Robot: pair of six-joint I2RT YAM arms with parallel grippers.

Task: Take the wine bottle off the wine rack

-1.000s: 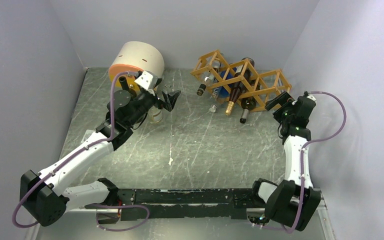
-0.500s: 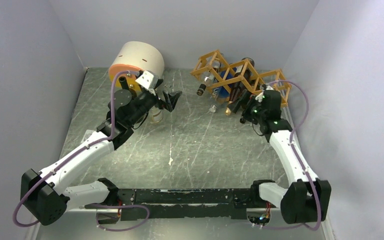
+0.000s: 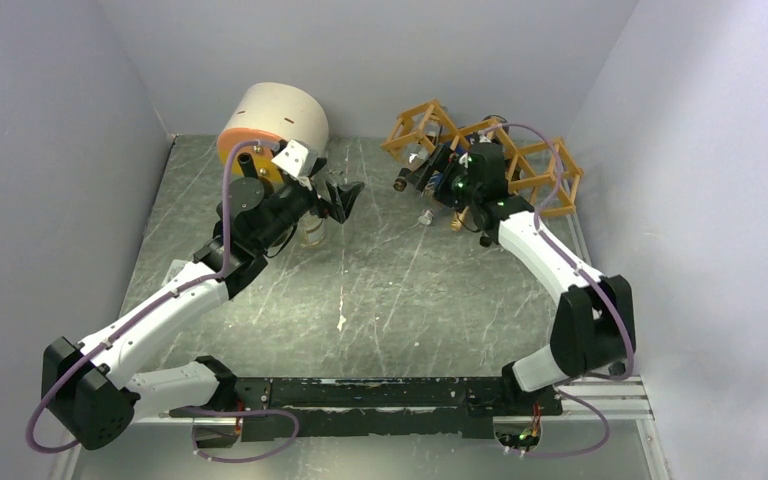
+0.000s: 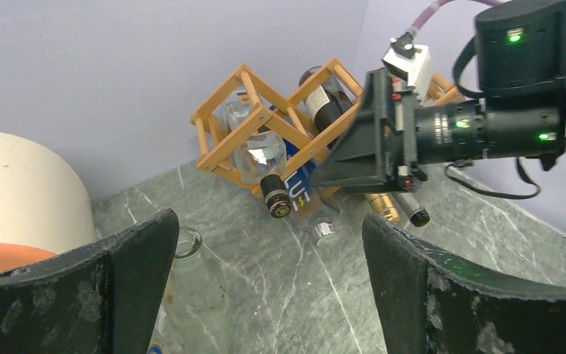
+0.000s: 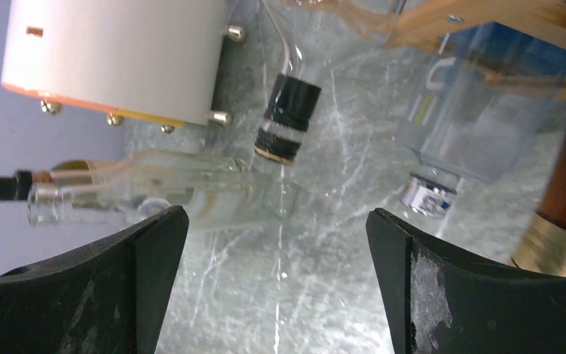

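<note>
The orange-tan lattice wine rack (image 3: 535,170) stands at the back right and holds several bottles, necks pointing forward. In the left wrist view the rack (image 4: 245,110) shows a clear bottle with a black cap (image 4: 274,200), a blue-labelled bottle with a silver cap (image 4: 323,228), and a gold-foil neck (image 4: 383,208). My right gripper (image 3: 434,172) is open and empty in front of the rack's left cells. In its own view (image 5: 276,280) the black-capped neck (image 5: 287,122) is just ahead of it. My left gripper (image 3: 345,197) is open and empty, left of the rack.
A cream and orange cylinder (image 3: 275,120) lies at the back left. A clear empty bottle (image 4: 188,258) stands on the table beside my left gripper and also shows in the right wrist view (image 5: 177,192). Grey walls close in the back and the sides.
My right arm has swung left from the rack's right end across its front to the left cells. The left arm has not moved.
</note>
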